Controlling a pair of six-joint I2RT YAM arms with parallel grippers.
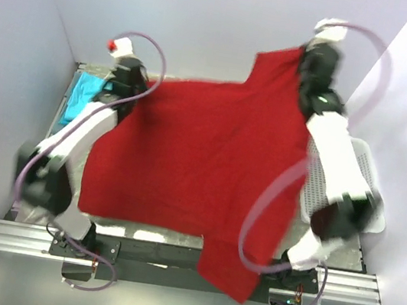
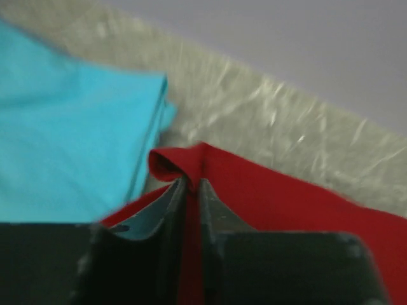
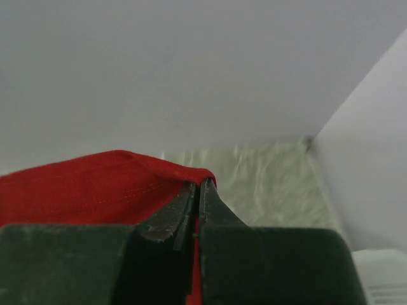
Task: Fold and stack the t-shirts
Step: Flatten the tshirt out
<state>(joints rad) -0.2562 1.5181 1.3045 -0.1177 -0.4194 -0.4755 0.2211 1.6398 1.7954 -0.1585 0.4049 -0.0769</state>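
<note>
Seen from above, one dark red t-shirt (image 1: 201, 168) is stretched open like a sheet between two robot arms over a pale bench (image 2: 273, 108). The left end effector (image 2: 191, 184) has its two fingers pressed together on a fold of the red cloth at the shirt's far-left edge. The right end effector (image 3: 198, 185), raised higher at the far right, is likewise pinching a red edge. The cloth's held edge runs left to right between them, tilted up toward the right. The rest of the shirt spreads back toward the arm bases, with one corner drooping past the bench's near edge. One folded teal t-shirt (image 1: 80, 98) lies flat at the far left, just beside the left end effector, so the left arm is nearer to it. Whether more teal layers lie beneath cannot be told. One white basket (image 1: 367, 171) sits at the right
</note>
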